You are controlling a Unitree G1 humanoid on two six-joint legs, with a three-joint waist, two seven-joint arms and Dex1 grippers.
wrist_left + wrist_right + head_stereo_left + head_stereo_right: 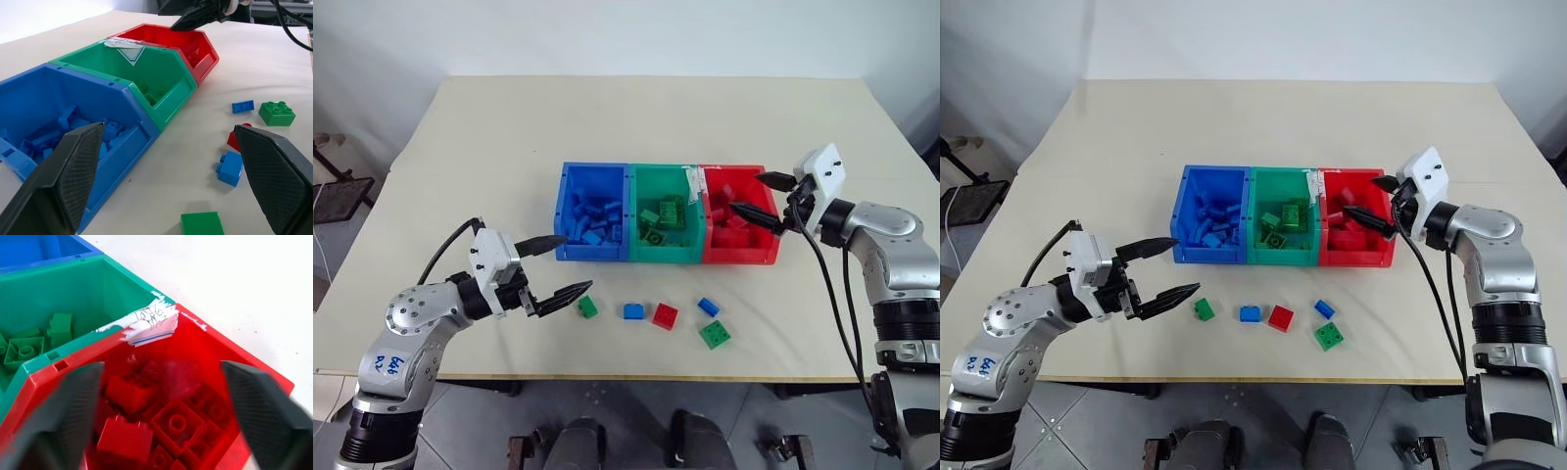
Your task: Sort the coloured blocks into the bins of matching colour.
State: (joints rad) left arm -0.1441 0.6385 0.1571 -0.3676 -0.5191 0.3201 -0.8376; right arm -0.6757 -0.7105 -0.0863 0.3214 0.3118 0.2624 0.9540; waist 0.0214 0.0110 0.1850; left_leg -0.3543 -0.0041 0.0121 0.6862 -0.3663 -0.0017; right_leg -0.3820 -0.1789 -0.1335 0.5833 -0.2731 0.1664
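The right pincer (766, 199) hangs spread wide and empty over the red bin (769, 257), which holds red blocks (128, 394). The left pincer (558, 266), also released, sits by the blue bin (564, 201). Five loose blocks lie on the counter (656, 117), among them a red one (665, 315)

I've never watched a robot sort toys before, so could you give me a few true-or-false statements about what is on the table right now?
1. Five small studded plastic bricks lie loose on the table. True: green, blue, red, blue, green.
2. The green open-topped plastic bin stands at one end of the row. False: it is in the middle.
3. The right gripper is open over the red open-topped plastic bin. True.
4. The left gripper holds a blue brick. False: it is open and empty.
5. The blue open-topped plastic bin is empty. False: blue bricks lie in it.
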